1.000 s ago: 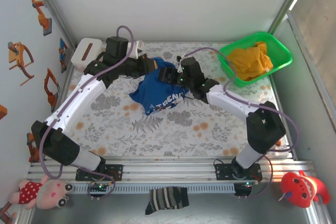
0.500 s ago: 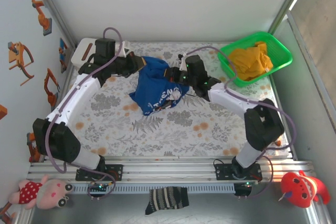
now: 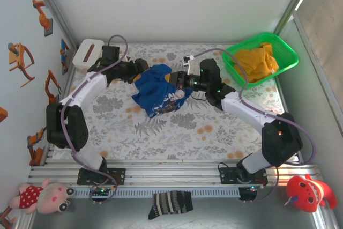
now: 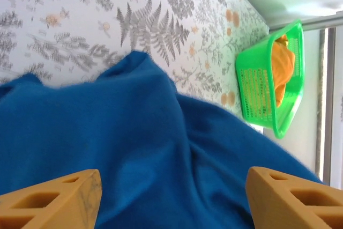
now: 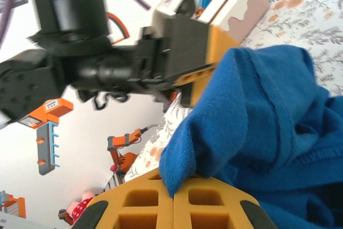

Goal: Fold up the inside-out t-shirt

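Overhead plus close wrist views sharing t-shirt [image 3: 153,87]

A robotics lab cell: white panel walls [image 3: 177,4] with robot stickers [image 3: 21,60], aluminium rails [image 3: 171,171] carrying arm bases [image 3: 101,176].

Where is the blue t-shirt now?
In the top view, the blue t-shirt sits bunched at the far middle of the table, between the left end effector and the right end effector, left of the green basket.

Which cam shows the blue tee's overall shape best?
Top external: nearly the whole t-shirt shows there, crumpled in a heap. Left wrist gives close-up blue cloth between the spread jaws of the left gripper. Right wrist gives one fold pinched in the shut jaws of the right gripper.
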Available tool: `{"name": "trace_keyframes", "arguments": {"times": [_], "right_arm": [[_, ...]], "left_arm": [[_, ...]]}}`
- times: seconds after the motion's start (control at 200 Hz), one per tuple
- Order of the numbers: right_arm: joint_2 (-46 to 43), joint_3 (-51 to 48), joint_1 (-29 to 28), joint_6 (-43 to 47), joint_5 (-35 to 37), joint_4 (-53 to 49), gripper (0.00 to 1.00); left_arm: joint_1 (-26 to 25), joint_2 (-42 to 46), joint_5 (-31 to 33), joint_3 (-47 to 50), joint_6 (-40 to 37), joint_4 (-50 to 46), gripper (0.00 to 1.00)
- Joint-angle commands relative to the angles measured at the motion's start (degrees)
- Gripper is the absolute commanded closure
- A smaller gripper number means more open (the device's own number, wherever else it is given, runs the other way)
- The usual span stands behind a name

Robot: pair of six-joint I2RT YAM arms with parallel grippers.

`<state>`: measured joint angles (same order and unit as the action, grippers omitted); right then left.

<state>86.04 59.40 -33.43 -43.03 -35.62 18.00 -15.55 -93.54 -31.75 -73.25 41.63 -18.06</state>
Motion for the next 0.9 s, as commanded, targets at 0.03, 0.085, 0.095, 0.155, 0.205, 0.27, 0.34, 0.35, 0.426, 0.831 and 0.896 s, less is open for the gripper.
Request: {"name": "trace_keyframes", "arguments": {"times": [0.03, 0.085, 0.095, 0.155, 0.205, 0.27, 0.34, 0.35, 0.426, 0.831, 0.896], "right_arm": [[-0.1, -1.9, 1.1, 0.3, -0.6, 2.8, 1.00], [-0.1, -2.4, 1.2, 0.0, -0.4, 2.9, 1.00], [0.0, -2.5, 1.2, 0.0, -0.3, 3.0, 1.00], [0.3, -3.0, 1.2, -0.4, -0.6, 3.4, 1.00], [0.4, -3.2, 1.2, -0.7, -0.8, 3.7, 1.00], [0.2, -3.5, 1.2, -0.8, -0.9, 3.7, 1.00], [-0.1, -3.7, 1.2, -0.7, -0.9, 3.4, 1.00], [-0.1, -3.7, 1.2, -0.7, -0.9, 3.4, 1.00], [-0.4, -3.6, 1.2, -0.5, -0.8, 2.9, 1.00], [-1.1, -3.0, 1.3, 1.3, -0.5, 0.0, 1.00], [-1.1, -3.1, 1.3, 1.3, -0.2, -0.1, 1.00]], "left_arm": [[-3.1, 10.0, 3.1, 6.3, 6.3, 2.3, 0.27], [-5.2, 12.1, 5.4, 8.1, 8.0, 2.0, 0.26], [-5.7, 12.3, 6.0, 8.2, 8.2, 1.8, 0.26], [-8.1, 13.1, 8.9, 8.9, 9.4, 0.5, 0.25], [-9.5, 12.8, 10.5, 8.9, 9.6, 0.1, 0.25], [-11.0, 11.5, 12.6, 7.9, 8.8, -1.1, 0.25], [-11.9, 9.4, 14.3, 5.6, 5.8, -3.4, 0.26], [-12.0, 9.3, 14.8, 5.1, 5.2, -3.8, 0.26], [-13.3, 8.1, 19.2, 2.8, -1.3, -6.1, 0.26], [-15.7, 8.6, 22.1, 3.3, -13.0, -5.6, 0.25], [-16.2, 7.3, 20.7, 3.1, -9.6, -5.8, 0.25]]}}
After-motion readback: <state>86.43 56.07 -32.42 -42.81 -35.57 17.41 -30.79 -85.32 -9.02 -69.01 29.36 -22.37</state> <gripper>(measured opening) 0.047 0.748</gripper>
